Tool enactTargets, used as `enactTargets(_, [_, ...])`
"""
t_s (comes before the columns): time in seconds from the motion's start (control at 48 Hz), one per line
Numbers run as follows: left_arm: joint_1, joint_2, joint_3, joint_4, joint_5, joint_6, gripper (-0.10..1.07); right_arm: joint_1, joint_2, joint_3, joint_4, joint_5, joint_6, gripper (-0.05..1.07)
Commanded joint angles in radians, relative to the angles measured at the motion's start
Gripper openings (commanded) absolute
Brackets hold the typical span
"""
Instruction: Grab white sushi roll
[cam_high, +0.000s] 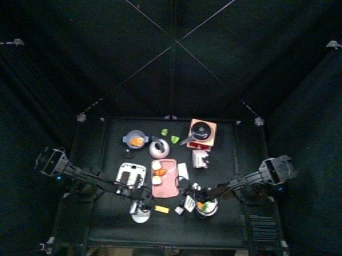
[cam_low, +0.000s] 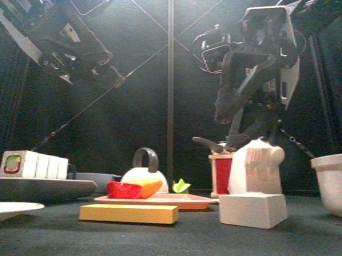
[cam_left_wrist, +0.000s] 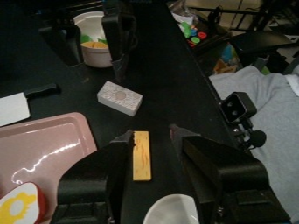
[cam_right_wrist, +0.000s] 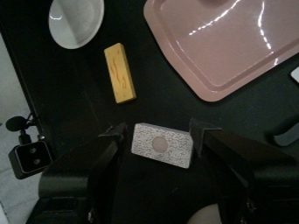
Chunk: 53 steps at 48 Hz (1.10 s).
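The white sushi roll (cam_right_wrist: 162, 143) lies flat on the black table, a speckled white block. My right gripper (cam_right_wrist: 162, 131) hangs over it, open, one jaw on each side and clear of it. In the front view the roll (cam_low: 253, 210) sits low at the table's front right. The left wrist view shows the same roll (cam_left_wrist: 119, 97) beyond my left gripper (cam_left_wrist: 149, 136), which is open over a yellow stick (cam_left_wrist: 142, 155) and holds nothing.
A pink tray (cam_right_wrist: 222, 44) lies beside the roll, with the yellow stick (cam_right_wrist: 121, 73) and a white plate (cam_right_wrist: 73, 19) close by. A bowl of food (cam_left_wrist: 93, 39) stands farther off. A tall white piece (cam_low: 254, 165) and a white bowl (cam_low: 330, 180) stand at the right.
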Motion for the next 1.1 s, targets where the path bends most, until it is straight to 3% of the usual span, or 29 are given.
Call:
enactTargets(0.0, [0.002,-0.006,-0.008,-0.005,-0.005,0.0,0.79,-0.012,-0.034,-0.009,-0.005,-0.011,-0.002,0.91])
enactTargets(0.354, [0.017,-0.018,-0.02,-0.043,-0.008,0.002,0.79,-0.077,-0.086,-0.015,-0.109,-0.08,-0.002,0.91])
enactTargets(0.604, [0.052,-0.025,-0.044,-0.046,0.009,0.003,0.79,-0.153,-0.1,0.008,-0.17,-0.252,0.008,0.91])
enactTargets(0.917, [0.117,-0.06,-0.104,-0.054,0.253,0.002,0.79,-0.216,-0.1,-0.023,-0.186,-0.288,0.0,0.91])
enactTargets(1.083, [0.153,-0.121,-0.097,-0.048,0.353,-0.002,0.78,-0.239,-0.104,-0.046,-0.178,-0.276,0.006,0.91])
